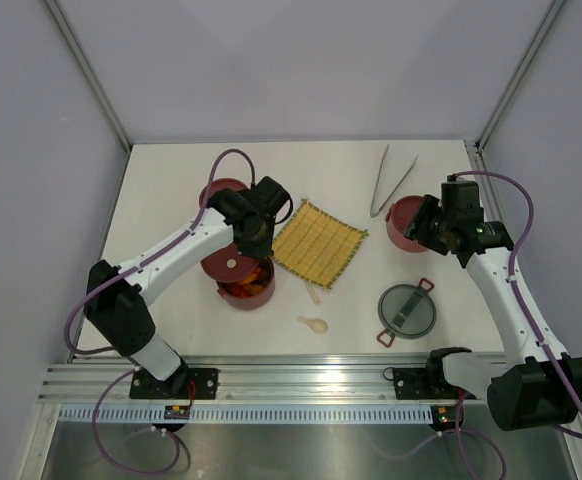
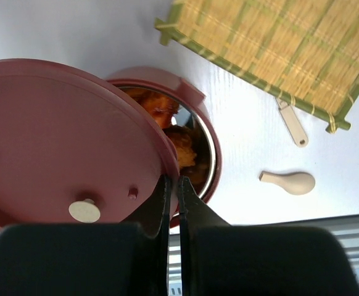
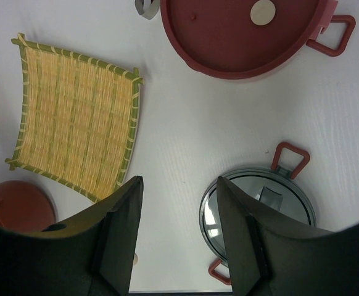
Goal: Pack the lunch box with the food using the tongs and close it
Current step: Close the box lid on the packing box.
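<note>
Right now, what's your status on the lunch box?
Left gripper jaws shut on flat dark-red disc lid, held part-way over round steel-lined tier, orange-brown food showing. Right gripper jaws open, empty, above table. Nothing blocking the tier.

I read bright, even overhead light; shadows faint; glare on grey lid; left gripper soft, near lens.

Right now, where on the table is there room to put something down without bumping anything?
Bare: the far strip of table between the back red tier and the tongs, and the near strip between the cream spoon and the grey lid. Crowded: beside the yellow mat, where the left gripper holds a red lid partly over the food tier.
</note>
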Tool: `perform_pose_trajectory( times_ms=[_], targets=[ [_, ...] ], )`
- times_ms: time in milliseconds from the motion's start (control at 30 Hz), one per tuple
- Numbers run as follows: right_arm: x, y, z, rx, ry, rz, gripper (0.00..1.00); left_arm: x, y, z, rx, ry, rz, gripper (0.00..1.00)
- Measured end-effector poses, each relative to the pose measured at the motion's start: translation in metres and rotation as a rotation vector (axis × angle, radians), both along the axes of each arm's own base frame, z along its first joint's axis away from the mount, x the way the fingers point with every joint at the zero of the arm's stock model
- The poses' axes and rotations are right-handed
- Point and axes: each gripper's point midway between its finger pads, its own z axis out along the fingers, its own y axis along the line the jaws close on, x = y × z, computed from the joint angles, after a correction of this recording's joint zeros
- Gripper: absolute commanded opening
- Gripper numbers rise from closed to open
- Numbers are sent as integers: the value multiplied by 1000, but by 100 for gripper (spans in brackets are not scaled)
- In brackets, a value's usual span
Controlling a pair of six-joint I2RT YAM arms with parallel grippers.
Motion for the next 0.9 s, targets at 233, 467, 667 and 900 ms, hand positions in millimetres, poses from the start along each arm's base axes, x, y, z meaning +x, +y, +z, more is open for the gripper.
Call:
perform_pose_trajectory(
  times_ms=[233, 467, 667, 900],
  targets=[
    [-1, 0, -1, -2, 3, -1, 59, -7, -15, -7, -26, 34, -30, 0],
    [0, -2, -1, -7, 3, -6, 59, -16, -28, -23, -54, 73, -44, 0],
    [1, -2, -6, -10, 20, -6, 59, -21, -29, -36, -36, 98, -45, 0],
    [1, -2, -6, -10, 20, -6, 59, -26, -32, -42, -46, 119, -43, 36]
  ],
)
